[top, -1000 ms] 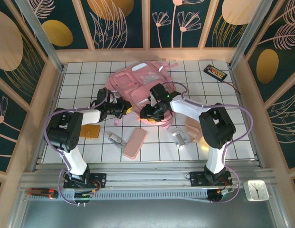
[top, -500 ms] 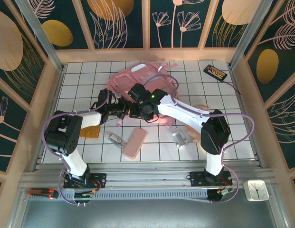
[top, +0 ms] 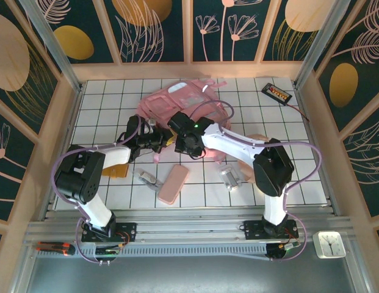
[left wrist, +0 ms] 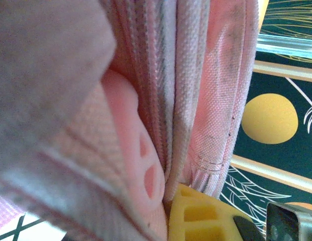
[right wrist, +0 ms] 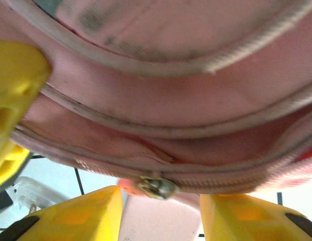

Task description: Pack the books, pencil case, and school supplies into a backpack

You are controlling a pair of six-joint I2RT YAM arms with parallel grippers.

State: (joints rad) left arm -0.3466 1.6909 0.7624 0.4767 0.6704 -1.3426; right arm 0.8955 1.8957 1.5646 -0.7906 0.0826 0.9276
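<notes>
Left gripper (top: 158,141): clamped on fabric of the backpack (top: 183,101).
Right gripper (right wrist: 156,213): fingers spread either side of a zip pull (right wrist: 156,187).
Pencil case (top: 173,184): toward the near edge of the table (top: 299,152).

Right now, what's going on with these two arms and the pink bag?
Both arms are working at the near edge of the backpack. The left claw is clamped shut on its fabric, while the right claw stands open around the zipper pull. The pencil case lies on the table in front, not yet packed.
</notes>
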